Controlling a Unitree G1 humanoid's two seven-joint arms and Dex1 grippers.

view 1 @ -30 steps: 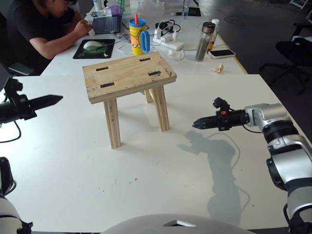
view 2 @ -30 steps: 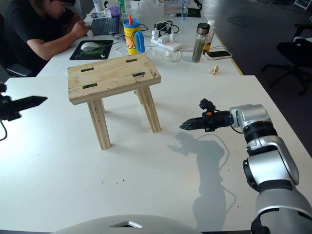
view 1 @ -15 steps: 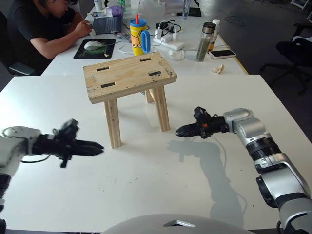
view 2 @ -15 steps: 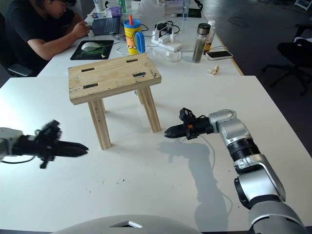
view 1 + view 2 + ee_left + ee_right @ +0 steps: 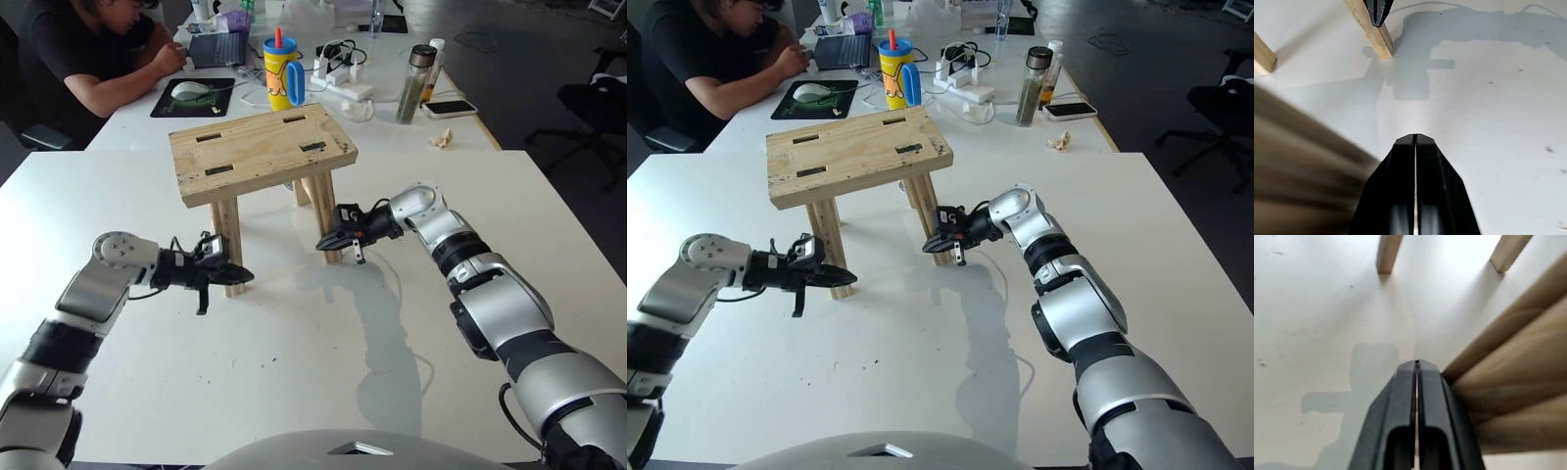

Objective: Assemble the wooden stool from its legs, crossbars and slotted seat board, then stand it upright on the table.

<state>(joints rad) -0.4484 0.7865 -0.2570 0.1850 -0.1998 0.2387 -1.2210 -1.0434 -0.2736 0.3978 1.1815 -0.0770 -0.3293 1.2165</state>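
On the white table (image 5: 294, 382): one wooden stool (image 5: 260, 152), assembled and upright.
Nearest the robot, the left gripper (image 5: 239, 278) lay low over the table, its two fingers pressed together with nothing between them, and its tip at the lower part of the front-left leg (image 5: 227, 240). Slightly farther off, the right gripper (image 5: 323, 243), likewise clenched and empty, had its tip against the front-right leg (image 5: 327, 215). The stool stood toward the far side of the table. Three legs were visible from the head views, and the seat board carried four slots. Beyond it, a second table (image 5: 127, 117) held one yellow mug (image 5: 279, 73), several bottles (image 5: 414, 83) and one phone (image 5: 451, 107).
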